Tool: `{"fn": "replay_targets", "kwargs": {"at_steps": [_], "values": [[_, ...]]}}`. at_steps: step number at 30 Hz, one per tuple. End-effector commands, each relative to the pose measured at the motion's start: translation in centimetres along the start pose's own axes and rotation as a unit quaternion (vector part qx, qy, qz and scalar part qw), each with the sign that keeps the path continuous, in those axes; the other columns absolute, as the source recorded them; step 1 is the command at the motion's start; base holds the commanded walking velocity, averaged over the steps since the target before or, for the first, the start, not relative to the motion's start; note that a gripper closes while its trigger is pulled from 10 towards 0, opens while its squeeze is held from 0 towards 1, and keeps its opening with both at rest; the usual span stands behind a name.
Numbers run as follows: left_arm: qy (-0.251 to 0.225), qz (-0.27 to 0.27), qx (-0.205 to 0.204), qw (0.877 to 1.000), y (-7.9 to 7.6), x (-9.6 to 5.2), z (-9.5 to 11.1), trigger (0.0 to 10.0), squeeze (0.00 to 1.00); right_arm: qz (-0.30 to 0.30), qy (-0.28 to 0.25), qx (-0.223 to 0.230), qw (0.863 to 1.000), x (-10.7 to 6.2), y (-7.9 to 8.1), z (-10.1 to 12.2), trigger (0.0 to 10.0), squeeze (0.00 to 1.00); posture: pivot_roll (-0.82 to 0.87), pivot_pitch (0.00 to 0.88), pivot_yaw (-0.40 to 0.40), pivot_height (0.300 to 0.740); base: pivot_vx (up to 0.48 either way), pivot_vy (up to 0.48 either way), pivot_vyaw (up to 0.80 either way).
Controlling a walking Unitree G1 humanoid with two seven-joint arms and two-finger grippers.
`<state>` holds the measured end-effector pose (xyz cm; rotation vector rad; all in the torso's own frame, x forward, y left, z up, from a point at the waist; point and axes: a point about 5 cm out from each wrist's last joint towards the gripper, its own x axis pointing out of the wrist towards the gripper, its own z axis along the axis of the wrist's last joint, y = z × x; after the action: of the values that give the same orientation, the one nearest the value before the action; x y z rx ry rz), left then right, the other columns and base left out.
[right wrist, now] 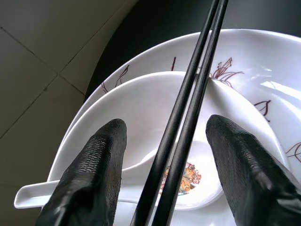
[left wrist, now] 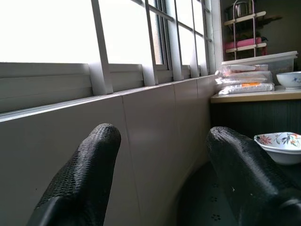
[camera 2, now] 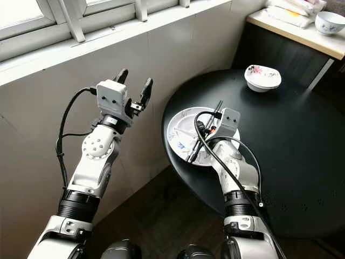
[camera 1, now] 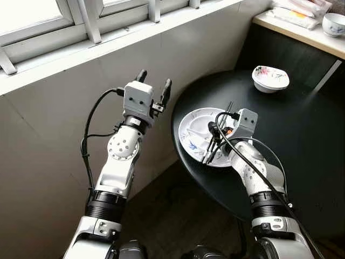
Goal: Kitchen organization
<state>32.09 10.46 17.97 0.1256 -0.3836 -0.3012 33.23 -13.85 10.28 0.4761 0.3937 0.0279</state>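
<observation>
The right gripper (right wrist: 164,183) hangs over the plate (camera 1: 190,129), fingers spread wide astride the chopsticks (right wrist: 188,108). The left gripper (camera 1: 153,86) is raised by the wall, fingers apart, empty.

I see a black round table (camera 1: 302,140) on the right — glossy and faintly patterned. The near plate (camera 1: 190,125) is white with thin dark-red line drawings and a blue mark on its left side, and the small dish (right wrist: 141,103) on it is white. Black chopsticks (right wrist: 188,108) cross it. The white spoon (right wrist: 188,186) carries a red-and-orange motif. The far bowl (camera 1: 270,79) is white with red flowers and green leaves. Grey wall tiles (camera 1: 48,140) on the left — pale window frames (camera 1: 91,21).
</observation>
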Motion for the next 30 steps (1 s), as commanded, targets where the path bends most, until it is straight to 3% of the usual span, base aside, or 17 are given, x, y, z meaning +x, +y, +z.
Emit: {"fn": "replay_targets", "kwargs": {"at_steps": [1, 2, 5, 6, 7, 19, 29, 30], "values": [[0.010, -0.003, 0.005, 1.000, -0.1, 0.1, -0.3, 10.0, 0.00, -0.003, 0.010, 0.015, 1.000, 0.1, -0.1, 0.0, 9.3, 0.00, 0.01, 0.000, -0.065, 0.740, 0.000, 0.000, 0.00], [0.010, -0.004, 0.005, 1.000, -0.1, 0.1, -0.3, 10.0, 0.00, -0.004, 0.010, 0.014, 1.000, 0.1, -0.1, 0.0, 4.8, 0.00, 0.01, 0.000, -0.065, 0.740, 0.000, 0.000, 0.00], [0.011, -0.004, 0.005, 1.000, -0.1, 0.1, -0.3, 10.0, 0.00, -0.004, 0.011, 0.015, 1.000, 0.2, -0.1, 0.0, 4.5, 0.00, 0.00, 0.000, -0.063, 0.740, 0.000, 0.000, 0.00], [0.012, -0.004, 0.005, 1.000, -0.1, 0.1, -0.3, 10.0, 0.00, -0.005, 0.013, 0.015, 1.000, 0.2, -0.1, 0.0, 1.5, 0.00, 0.00, 0.000, -0.063, 0.740, 0.000, 0.000, 0.00], [0.012, -0.004, 0.006, 1.000, -0.1, 0.1, -0.3, 10.0, 0.00, -0.006, 0.015, 0.016, 1.000, 0.2, -0.2, -0.1, 0.0, 0.00, 0.00, 0.000, -0.063, 0.740, 0.000, 0.000, 0.00], [0.019, -0.004, 0.009, 1.000, -0.1, 0.1, -0.6, 10.0, 0.00, -0.013, 0.020, 0.023, 0.999, 0.2, -0.4, -0.2, 0.0, 0.00, 0.00, 0.000, -0.063, 0.740, 0.000, 0.000, 0.00], [0.023, -0.004, 0.011, 1.000, 0.0, 0.0, -0.7, 10.0, 0.00, 0.005, -0.056, 0.020, 0.998, -0.2, 0.2, 1.7, 0.0, 0.00, 0.01, 0.000, -0.062, 0.740, 0.000, 0.000, 0.00], [0.024, -0.003, 0.012, 1.000, 0.0, 0.0, -0.7, 10.0, 0.00, 0.024, -0.107, -0.001, 0.994, -0.6, 0.9, 3.1, 0.0, 0.00, 0.01, 0.000, -0.062, 0.740, 0.000, 0.000, 0.00]]}}
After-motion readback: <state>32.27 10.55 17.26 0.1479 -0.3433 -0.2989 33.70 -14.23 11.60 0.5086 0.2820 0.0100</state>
